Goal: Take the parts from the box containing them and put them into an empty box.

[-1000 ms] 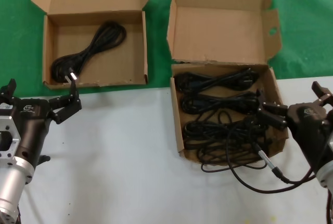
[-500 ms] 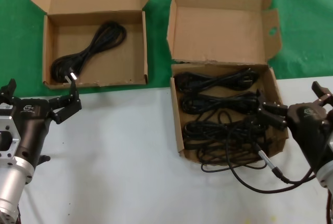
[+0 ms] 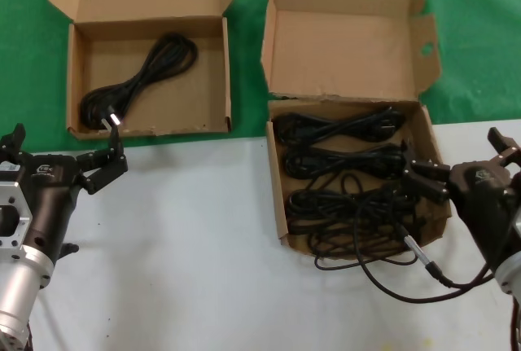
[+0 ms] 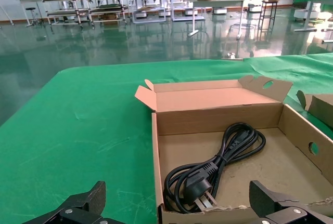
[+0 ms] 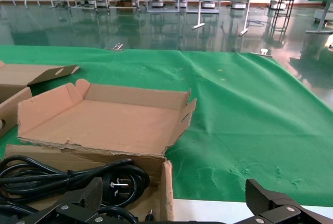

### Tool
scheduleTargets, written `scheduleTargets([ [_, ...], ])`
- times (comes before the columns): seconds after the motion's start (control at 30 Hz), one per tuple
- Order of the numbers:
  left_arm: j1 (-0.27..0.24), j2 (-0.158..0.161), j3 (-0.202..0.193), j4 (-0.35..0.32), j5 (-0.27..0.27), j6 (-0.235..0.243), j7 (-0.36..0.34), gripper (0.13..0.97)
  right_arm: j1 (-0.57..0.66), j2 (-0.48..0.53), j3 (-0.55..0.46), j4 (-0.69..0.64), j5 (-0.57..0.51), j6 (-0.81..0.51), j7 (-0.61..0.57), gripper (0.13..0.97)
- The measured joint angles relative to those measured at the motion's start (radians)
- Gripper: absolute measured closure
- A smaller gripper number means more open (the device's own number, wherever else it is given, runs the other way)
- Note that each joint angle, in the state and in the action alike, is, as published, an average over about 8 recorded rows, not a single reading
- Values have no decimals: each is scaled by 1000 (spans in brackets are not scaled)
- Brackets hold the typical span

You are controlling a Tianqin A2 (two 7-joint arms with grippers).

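The squarish winged-lid box stands at the right and holds several coiled black power cords. One cord loop hangs over its front wall onto the white table. The wider flat-lid box at the far left holds one coiled cord with its plug near the front-left corner. My right gripper is open at the squarish box's front-right corner, one finger over the cords. My left gripper is open and empty, just in front of the wider box. The left wrist view shows that cord. The right wrist view shows cords.
The boxes' far halves rest on a green cloth. The near part is white table. A gap of cloth and table separates the two boxes. Both lids stand open toward the back.
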Motion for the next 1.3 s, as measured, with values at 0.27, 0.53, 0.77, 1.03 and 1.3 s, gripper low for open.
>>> scheduleTargets([
  [0.27,0,0,0,0,0,0,0,132,0,0,0,0,0,0,0,129],
  [0.53,0,0,0,0,0,0,0,132,0,0,0,0,0,0,0,129],
  [0.77,0,0,0,0,0,0,0,132,0,0,0,0,0,0,0,129],
  [1.03,0,0,0,0,0,0,0,132,0,0,0,0,0,0,0,129],
  [1.3,0,0,0,0,0,0,0,132,0,0,0,0,0,0,0,129],
])
